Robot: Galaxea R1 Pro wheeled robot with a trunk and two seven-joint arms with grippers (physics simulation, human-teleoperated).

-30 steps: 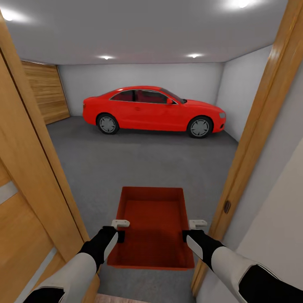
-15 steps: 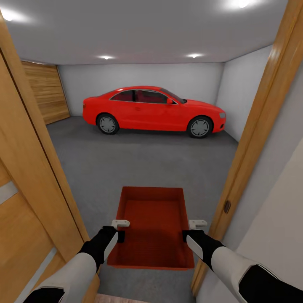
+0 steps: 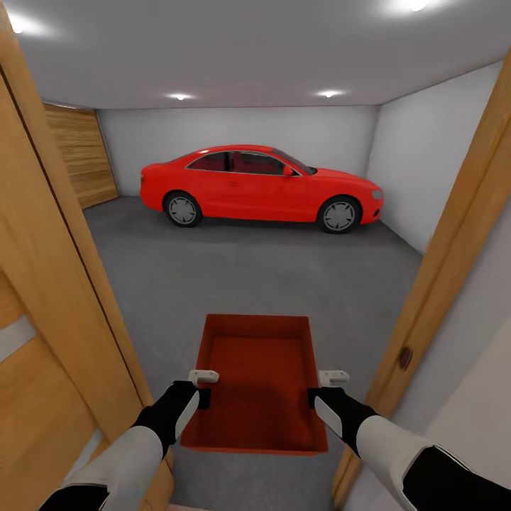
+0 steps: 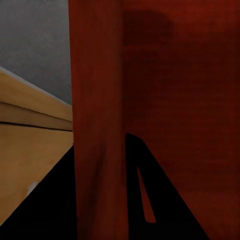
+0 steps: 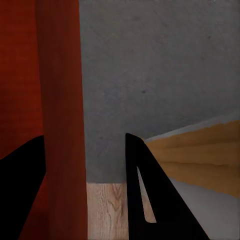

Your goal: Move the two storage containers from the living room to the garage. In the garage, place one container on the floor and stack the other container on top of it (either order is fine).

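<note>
The storage container, an orange-red lidless bin, was held level above the grey floor in the doorway to the garage, well short of the red car. The left gripper was clamped on the container's left wall, one finger on each face of it. The right gripper was clamped likewise on the right wall. Wooden door frames flanked the container on both sides. A wood-panelled door stood beyond the car's rear.

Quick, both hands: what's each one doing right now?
Left hand: shut on the storage container's left wall.
Right hand: shut on its right wall.
</note>
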